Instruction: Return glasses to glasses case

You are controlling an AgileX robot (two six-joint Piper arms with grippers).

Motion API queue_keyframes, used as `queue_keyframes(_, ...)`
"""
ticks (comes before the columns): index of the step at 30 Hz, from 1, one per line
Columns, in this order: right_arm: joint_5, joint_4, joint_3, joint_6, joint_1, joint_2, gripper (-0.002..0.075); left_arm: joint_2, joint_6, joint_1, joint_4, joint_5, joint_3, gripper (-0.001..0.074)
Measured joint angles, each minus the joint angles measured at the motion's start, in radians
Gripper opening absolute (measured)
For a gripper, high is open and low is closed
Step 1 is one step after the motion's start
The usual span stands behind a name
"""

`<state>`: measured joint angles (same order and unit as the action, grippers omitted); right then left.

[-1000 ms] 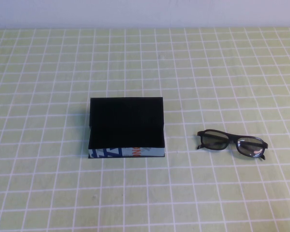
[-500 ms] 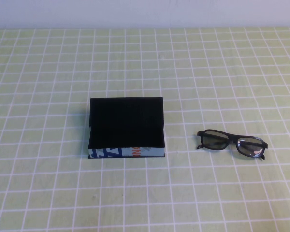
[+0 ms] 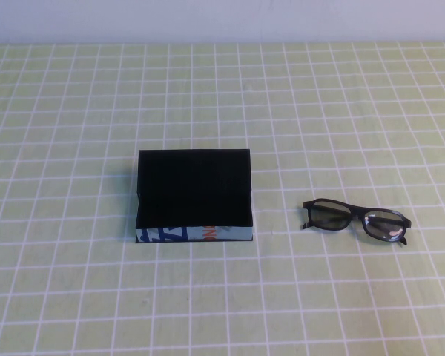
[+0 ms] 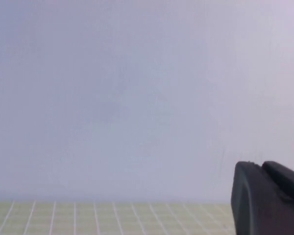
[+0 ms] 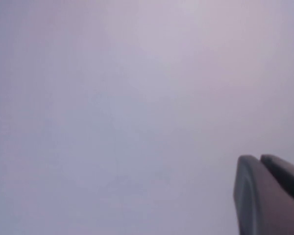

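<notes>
Checked cloth (image 3: pixel 74 111) — glasses (image 3: pixel 356 219) beside open glasses case (image 3: pixel 194 196); left gripper (image 4: pixel 267 198), right gripper (image 5: pixel 267 196) aloft.

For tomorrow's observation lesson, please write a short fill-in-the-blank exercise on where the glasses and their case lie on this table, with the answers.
1. The glasses lie on the checked cloth, to the robot's ____ of the glasses case.
2. The lid of the glasses case stands ____, showing black lining.
3. The glasses and the case are ____, not touching.
4. In the high view, ____ of the robot's hands reaches the table; each wrist view shows only a dark part of its own hand, left hand, right hand.

Answers: right; open; apart; neither
</notes>
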<state>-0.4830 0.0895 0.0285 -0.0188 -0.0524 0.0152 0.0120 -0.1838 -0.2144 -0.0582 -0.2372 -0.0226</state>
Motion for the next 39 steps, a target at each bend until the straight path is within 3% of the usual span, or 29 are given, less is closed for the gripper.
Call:
queue_keyframes(9, -0.220, 0.037, 0.000, 0.000, 0.000, 0.000, -0.0018, 0.000, -0.002, 0.000, 0.000, -0.074, 0.000, -0.0004)
queue_keyframes(15, -0.482, 0.039, 0.000, -0.141, 0.000, 0.000, -0.0018, 0.000, -0.102, 0.000, 0.000, -0.339, -0.002, -0.0004)
queue_keyframes(19, -0.504, 0.005, -0.069, -0.290, 0.000, 0.000, -0.0018, 0.002, -0.170, 0.000, 0.008, -0.575, 0.000, -0.0004)
queue_keyframes(22, -0.435, -0.059, -0.182, -0.346, 0.000, 0.000, -0.0018, 0.004, -0.184, 0.001, 0.022, -0.589, 0.065, -0.0004)
queue_keyframes(26, -0.224, -0.099, -0.381, -0.400, 0.000, 0.000, -0.0018, 0.004, -0.187, 0.001, 0.025, -0.470, 0.225, -0.0004)
queue_keyframes(34, 0.411, -0.202, -0.773, -0.434, 0.000, -0.108, -0.0018, -0.023, -0.189, 0.001, 0.016, 0.079, 0.549, -0.0004)
queue_keyframes(39, 0.711, -0.223, -0.841, -0.434, 0.000, -0.279, -0.0018, -0.148, -0.187, 0.001, 0.007, 0.416, 0.630, -0.0004)
